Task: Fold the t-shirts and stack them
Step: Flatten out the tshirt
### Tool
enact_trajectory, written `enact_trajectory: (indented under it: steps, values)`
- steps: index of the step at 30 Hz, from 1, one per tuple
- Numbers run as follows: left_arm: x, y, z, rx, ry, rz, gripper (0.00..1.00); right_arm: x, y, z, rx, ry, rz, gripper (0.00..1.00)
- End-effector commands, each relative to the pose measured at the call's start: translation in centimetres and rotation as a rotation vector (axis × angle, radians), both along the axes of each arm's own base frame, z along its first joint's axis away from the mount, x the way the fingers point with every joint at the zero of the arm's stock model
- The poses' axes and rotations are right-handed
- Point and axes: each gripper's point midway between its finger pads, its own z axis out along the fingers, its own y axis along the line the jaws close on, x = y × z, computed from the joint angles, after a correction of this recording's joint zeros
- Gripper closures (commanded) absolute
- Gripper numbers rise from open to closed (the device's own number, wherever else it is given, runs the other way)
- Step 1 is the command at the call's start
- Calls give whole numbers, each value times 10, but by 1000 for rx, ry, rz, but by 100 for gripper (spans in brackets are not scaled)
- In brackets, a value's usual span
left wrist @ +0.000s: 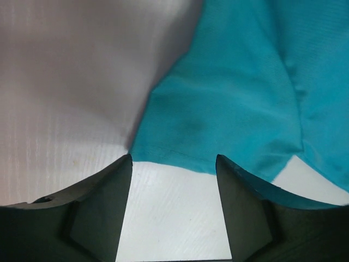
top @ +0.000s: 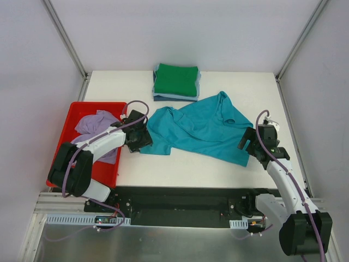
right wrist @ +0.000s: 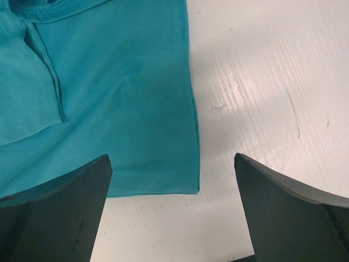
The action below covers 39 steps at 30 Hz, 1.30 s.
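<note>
While the left gripper (left wrist: pixel 173 161) gapes, the teal t-shirt (left wrist: pixel 229 98) lies ahead.

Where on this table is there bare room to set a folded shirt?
Bare: back left corner between red tray and folded stack; back right corner beside that stack; front strip nearer than the teal shirt. Crowded: the middle, left tool and right tool at its edges.

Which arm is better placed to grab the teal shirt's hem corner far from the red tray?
Right. The right pincer is open, and its wrist view shows that corner of the teal shirt between its fingers. The left pincer, also open, sits at the shirt's opposite end by the red tray.
</note>
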Motion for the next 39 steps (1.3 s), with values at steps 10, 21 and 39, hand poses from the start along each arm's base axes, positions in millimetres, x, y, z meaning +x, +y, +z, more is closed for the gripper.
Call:
enact_trajectory:
  steps: [10, 21, 39]
  values:
    - [-6, 16, -46, 104, 139, 118, 66, 3, -9, -3, -41, 3, -16, 4]
    - [-13, 7, -29, 35, 80, 47, 100, -7, -4, -8, -8, 78, -8, 4]
    - [-17, 4, -12, -24, -7, 28, 100, -44, 9, -65, 176, 240, -179, 35]
